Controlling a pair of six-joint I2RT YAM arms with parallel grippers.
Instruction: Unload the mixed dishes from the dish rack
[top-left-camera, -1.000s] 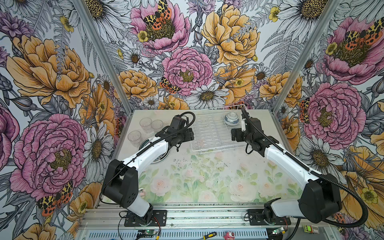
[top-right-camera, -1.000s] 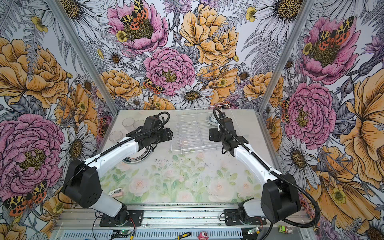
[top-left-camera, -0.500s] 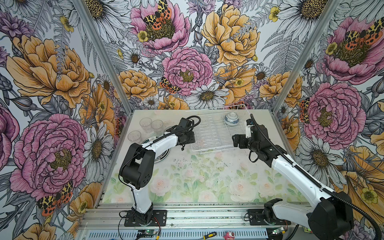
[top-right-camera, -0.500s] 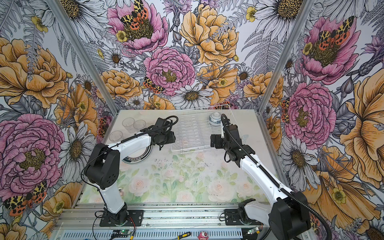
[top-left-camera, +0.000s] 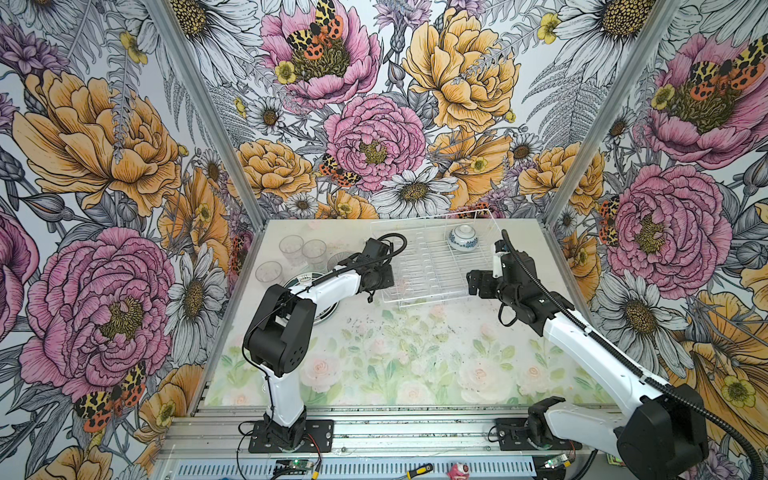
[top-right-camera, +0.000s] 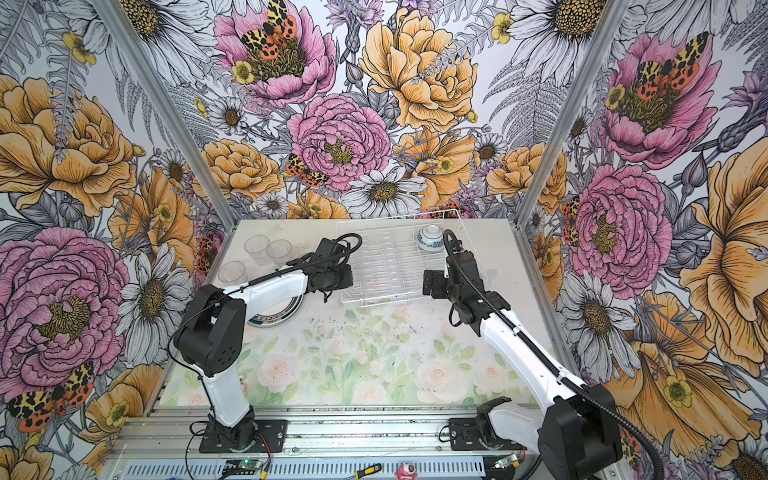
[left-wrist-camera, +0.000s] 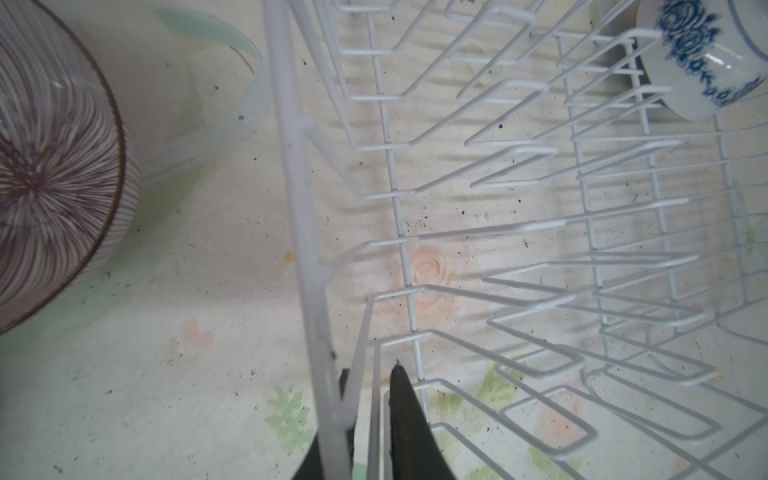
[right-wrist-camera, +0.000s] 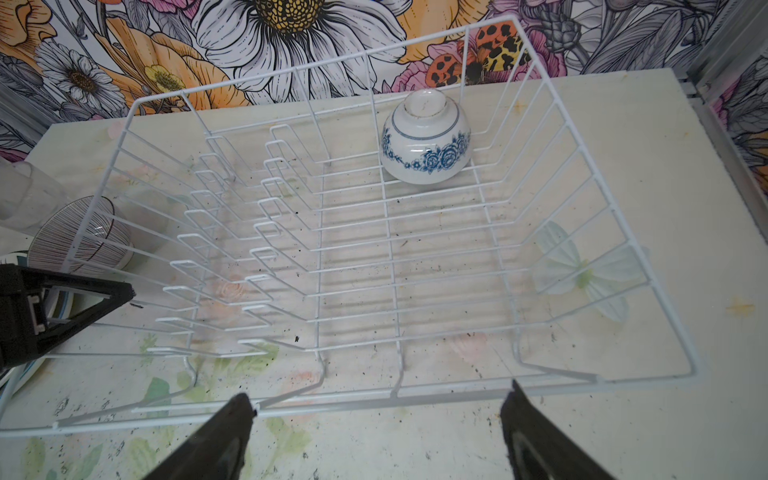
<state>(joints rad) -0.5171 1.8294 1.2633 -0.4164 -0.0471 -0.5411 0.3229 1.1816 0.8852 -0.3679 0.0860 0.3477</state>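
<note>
The white wire dish rack (top-left-camera: 432, 266) (top-right-camera: 395, 266) stands at the back of the table in both top views. One small white bowl with a blue pattern (top-left-camera: 462, 237) (top-right-camera: 430, 237) (right-wrist-camera: 426, 143) (left-wrist-camera: 702, 54) sits upside down in its far right corner. My left gripper (top-left-camera: 385, 279) (top-right-camera: 348, 277) (left-wrist-camera: 370, 384) is at the rack's left side, its jaws shut around the rim wire (left-wrist-camera: 307, 249). My right gripper (top-left-camera: 471, 282) (top-right-camera: 428, 284) (right-wrist-camera: 380, 401) is open at the rack's front right rim, with nothing between its fingers.
On the table left of the rack stand three clear tumblers (top-left-camera: 291, 249) (top-left-camera: 314, 252) (top-left-camera: 269, 272). A striped bowl (left-wrist-camera: 50, 174) (right-wrist-camera: 79, 237) stands close to the rack. A dark-rimmed plate (top-left-camera: 322, 309) (top-right-camera: 274, 313) lies under my left arm.
My left gripper has reached right to the rack's left rim and its jaws have closed on the wire. The right gripper has stayed open at the rack's front right.
</note>
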